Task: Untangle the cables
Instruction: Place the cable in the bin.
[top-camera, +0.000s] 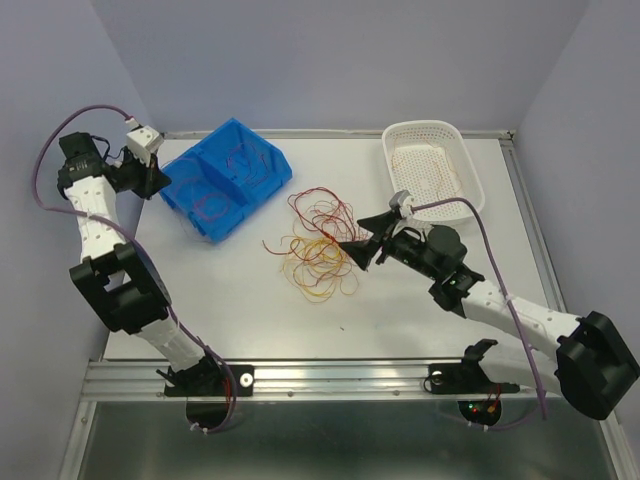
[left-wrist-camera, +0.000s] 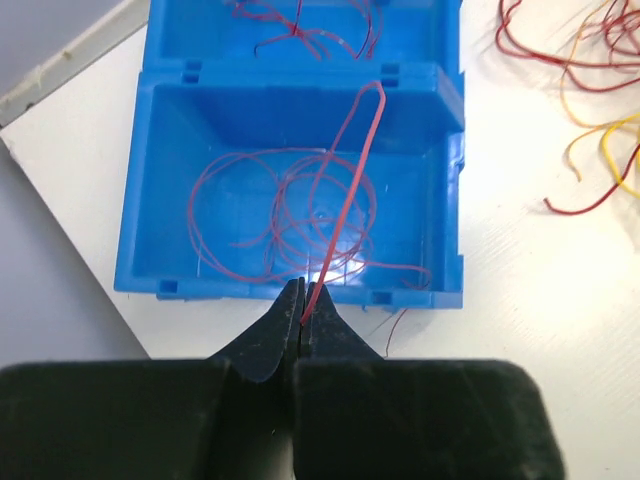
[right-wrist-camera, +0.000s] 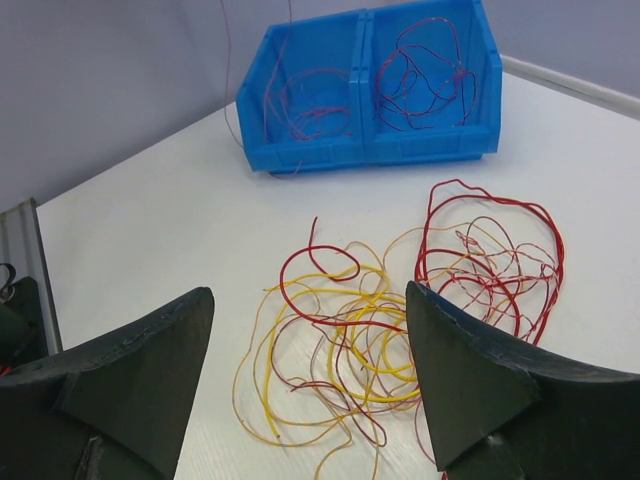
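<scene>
Cables (top-camera: 318, 245): found mostly in one loose heap of dark red and yellow-orange loops at mid worktop (top-camera: 230, 295), between blue bin (top-camera: 225, 178) and white basket (top-camera: 432, 165); crossed over one another throughout, not yet separated.
Sorted portion: red loops noted in both compartments of the blue bin; judged a sorting scheme, with red kept apart from yellow.
Left end effector (left-wrist-camera: 303, 310): pressed together, pinching one red strand (left-wrist-camera: 350, 190) just at the bin's near rim; seen arching up from the tips and back down into the near compartment; judged held there for laying among like strands.
Right end effector (right-wrist-camera: 310, 300): spread wide, nothing gripped; poised high at the near edge of the heap, with yellow loops framed between the tips; judged positioned for a pick.
White basket: placed well apart at the far right of the worktop; contents too faint to confirm.
Risk: thin loops interlocked; lifting one judged likely to drag its neighbours along.
Progress: judged partway; bulk of the heap left unsorted.
</scene>
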